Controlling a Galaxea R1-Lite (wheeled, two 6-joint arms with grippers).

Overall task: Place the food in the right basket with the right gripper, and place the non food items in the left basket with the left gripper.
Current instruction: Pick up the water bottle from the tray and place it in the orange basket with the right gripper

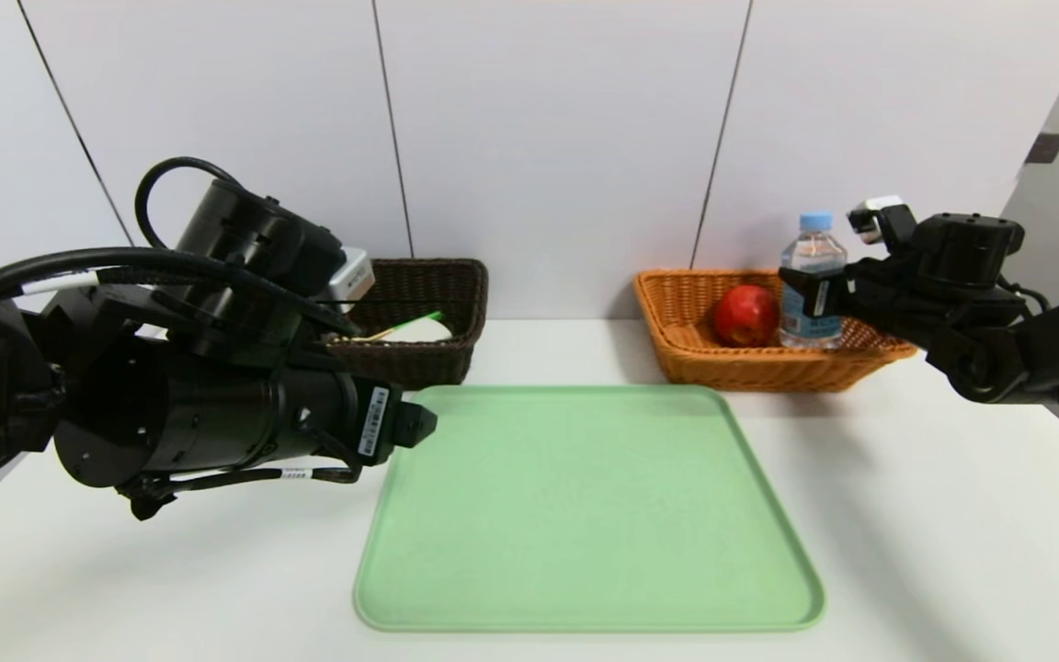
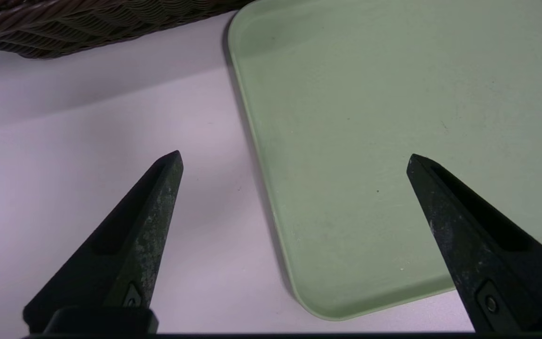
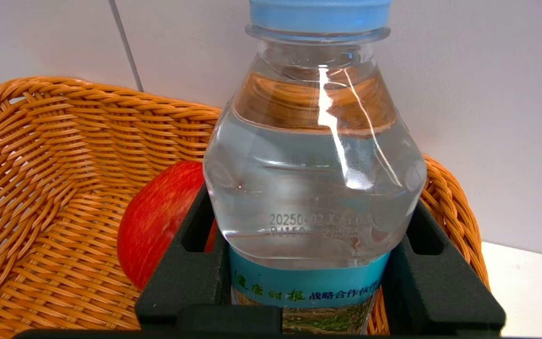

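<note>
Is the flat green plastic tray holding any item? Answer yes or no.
No: in the head view the flat green plastic tray lies bare.

Bright, even light from overhead; soft shadows lie on the white table (image 1: 906,515) beside the green tray (image 1: 585,506) and under the baskets. A white glare streak runs down the water bottle (image 3: 315,155). The left arm looms large, slightly bowed near the head view's edge

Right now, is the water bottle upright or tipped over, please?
Upright: the water bottle stands cap-up in the orange basket, held by the right gripper.
</note>
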